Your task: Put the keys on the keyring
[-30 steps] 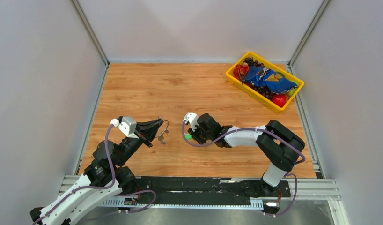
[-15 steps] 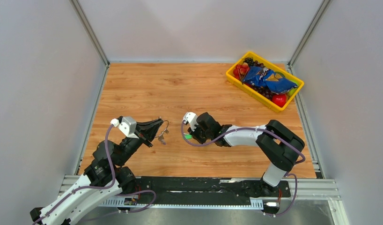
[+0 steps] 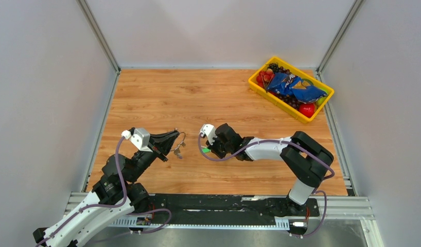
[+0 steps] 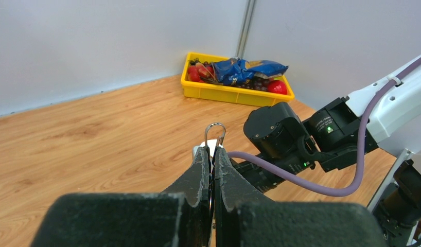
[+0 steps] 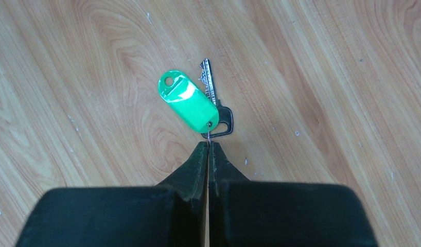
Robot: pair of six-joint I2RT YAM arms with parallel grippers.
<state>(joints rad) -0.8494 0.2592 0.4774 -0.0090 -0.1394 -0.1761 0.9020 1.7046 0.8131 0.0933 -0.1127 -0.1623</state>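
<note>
Bright green tag (image 5: 188, 101), dark metal key (image 5: 210, 85), orange-brown wood-grain table (image 3: 198, 92), yellow bin (image 3: 275, 101)

Bright, even light is cast from above, and only soft shadows are thrown. Glare is caught on the green tag (image 5: 189, 103), just off centre toward 11 o'clock.

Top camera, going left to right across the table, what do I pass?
left gripper → keyring → right gripper → yellow bin
</note>
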